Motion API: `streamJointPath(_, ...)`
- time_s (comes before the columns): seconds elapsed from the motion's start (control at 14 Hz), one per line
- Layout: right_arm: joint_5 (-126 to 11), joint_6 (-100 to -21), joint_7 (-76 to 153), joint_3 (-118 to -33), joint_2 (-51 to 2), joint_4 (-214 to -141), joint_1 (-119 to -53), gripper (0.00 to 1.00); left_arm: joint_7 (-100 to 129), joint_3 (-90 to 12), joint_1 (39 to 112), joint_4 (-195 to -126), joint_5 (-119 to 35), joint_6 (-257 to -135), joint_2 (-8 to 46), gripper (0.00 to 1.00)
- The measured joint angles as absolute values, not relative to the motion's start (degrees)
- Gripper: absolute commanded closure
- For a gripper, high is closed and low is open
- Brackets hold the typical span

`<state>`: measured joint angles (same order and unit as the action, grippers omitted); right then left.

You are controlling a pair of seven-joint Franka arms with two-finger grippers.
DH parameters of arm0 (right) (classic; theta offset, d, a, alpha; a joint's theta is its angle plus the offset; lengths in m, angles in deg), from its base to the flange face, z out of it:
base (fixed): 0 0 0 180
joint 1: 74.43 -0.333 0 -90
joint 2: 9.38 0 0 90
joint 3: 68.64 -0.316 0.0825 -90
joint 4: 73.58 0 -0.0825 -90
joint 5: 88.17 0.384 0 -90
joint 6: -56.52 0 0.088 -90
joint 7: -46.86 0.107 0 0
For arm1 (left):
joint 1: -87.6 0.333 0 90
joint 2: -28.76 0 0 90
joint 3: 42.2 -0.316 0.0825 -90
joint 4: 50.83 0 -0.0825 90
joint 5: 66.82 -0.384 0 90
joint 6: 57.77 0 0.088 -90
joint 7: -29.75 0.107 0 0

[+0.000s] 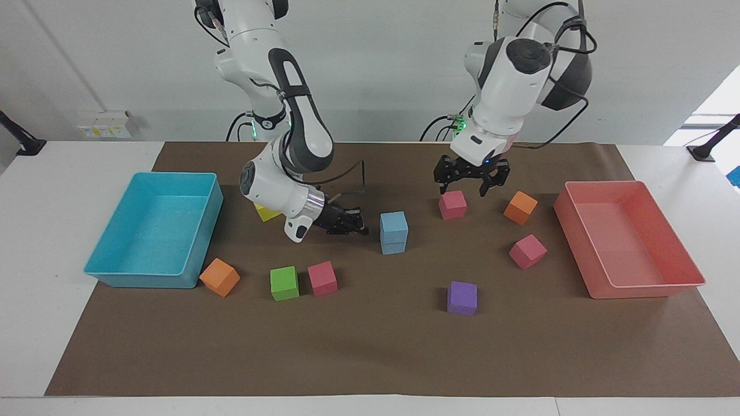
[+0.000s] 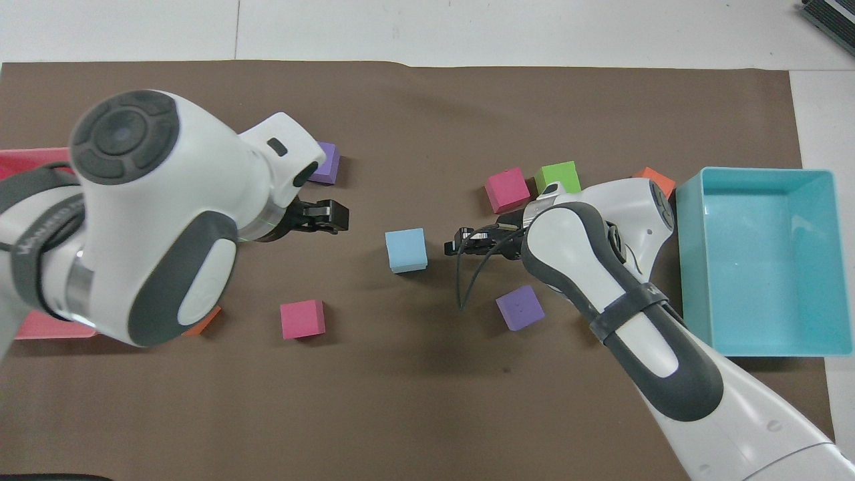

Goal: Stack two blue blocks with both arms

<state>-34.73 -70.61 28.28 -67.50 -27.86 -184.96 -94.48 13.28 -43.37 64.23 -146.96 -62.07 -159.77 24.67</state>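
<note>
1. Black-fingered, the left hand [image 1: 472,186] hangs released and empty, its fingers spread, up in the air over the magenta cube [image 1: 452,204] that lies beside the blue stack toward the left arm's end of the tabletop [image 1: 370,346].
2. The right hand [image 1: 354,225] is clenched on nothing, low and just beside the blue stack on the side toward the right arm's end, apart from it by a small gap.
3. The two blue blocks [image 1: 393,233] stand one on the other near the middle of the brown mat, edges closely aligned; from overhead only the top cube's face [image 2: 406,249] shows. Judged from this, the stacking looks done and neither hand touches the stack.
4. Handling, as a judgement: the cubes look like matte foam, so light, slightly yielding and not slippery. A gentle pinch across two parallel side faces at mid-height should hold one; a hard squeeze would dent it, and a sideways nudge could topple the stack, the close right hand being the nearer risk.
5. Around the stack lie a green cube [image 1: 284,283], a purple cube [image 1: 462,298] and an orange cube [image 1: 520,207], all well apart from it.
6. Writing: pale lettering runs along a dark band on the left arm in the overhead view, too cropped to read with confidence. No labels show on the cubes.
</note>
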Motion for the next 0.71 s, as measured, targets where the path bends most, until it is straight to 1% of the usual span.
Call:
streamJointPath(0.07,-38.58,-69.97,29.35,-67.44,-26.84,-184.85,-94.12,0.7,14.8,-43.41,65.34,-147.0,-62.25,-158.12,25.63,0.0)
streamJointPath(0.14,-41.86,-68.86,30.38,-67.37,-25.84,-184.59,-93.71,0.41,16.43,-43.42,66.21,-147.02,-63.07,-157.0,26.17,0.0)
streamJointPath(0.21,-44.86,-67.61,31.43,-67.32,-24.81,-184.26,-93.04,0.0,18.66,-43.47,67.02,-147.04,-64.35,-156.29,26.54,0.0)
streamJointPath(0.43,-54.36,-64.53,32.54,-67.24,-21.57,-183.38,-90.17,0.0,24.12,-43.84,70.32,-146.85,-66.29,-154.24,27.67,0.0)
streamJointPath(0.57,-61.54,-62.59,32.64,-67.21,-19.71,-182.71,-88.5,0.0,27.81,-44.01,73.24,-146.55,-66.46,-152.17,29.63,0.0)
streamJointPath(0.71,-67.23,-60.01,33.1,-67.13,-18.65,-181.31,-86.93,0.0,29.7,-44.29,74.43,-146.45,-66.93,-149.75,31.86,0.0)
